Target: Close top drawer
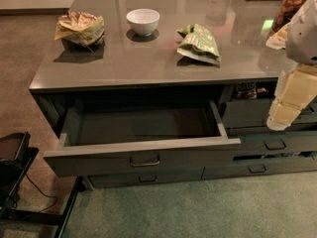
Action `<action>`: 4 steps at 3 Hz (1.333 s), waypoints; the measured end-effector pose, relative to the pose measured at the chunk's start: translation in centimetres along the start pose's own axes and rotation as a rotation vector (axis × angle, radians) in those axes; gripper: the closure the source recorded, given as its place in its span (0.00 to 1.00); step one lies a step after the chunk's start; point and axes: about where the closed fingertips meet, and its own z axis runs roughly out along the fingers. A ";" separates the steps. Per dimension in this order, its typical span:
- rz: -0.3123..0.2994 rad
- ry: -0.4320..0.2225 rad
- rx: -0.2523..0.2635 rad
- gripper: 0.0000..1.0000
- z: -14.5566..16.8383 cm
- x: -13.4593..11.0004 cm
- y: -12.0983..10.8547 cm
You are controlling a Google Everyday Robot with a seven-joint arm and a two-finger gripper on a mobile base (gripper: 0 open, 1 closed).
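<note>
The top drawer is pulled far out from under the grey counter. It is wide and dark grey-green, with a flat front panel and a small metal loop handle. Its long shallow box looks empty. My arm comes in from the right edge, cream and white, and hangs down in front of the narrower drawers. My gripper is at its lower end, to the right of the drawer's right front corner and apart from it.
On the counter are a white bowl, a yellow bag and a green bag. Narrower grey drawers are stacked at the right; the uppermost one is partly open. A black stand with a cable is at the lower left.
</note>
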 end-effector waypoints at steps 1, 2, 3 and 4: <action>0.000 0.000 0.000 0.00 0.0 0.0 0.0; 0.014 -0.021 -0.002 0.19 1.7 0.2 0.4; 0.039 -0.068 -0.036 0.42 6.3 0.3 1.3; 0.058 -0.120 -0.093 0.66 12.7 -0.1 2.1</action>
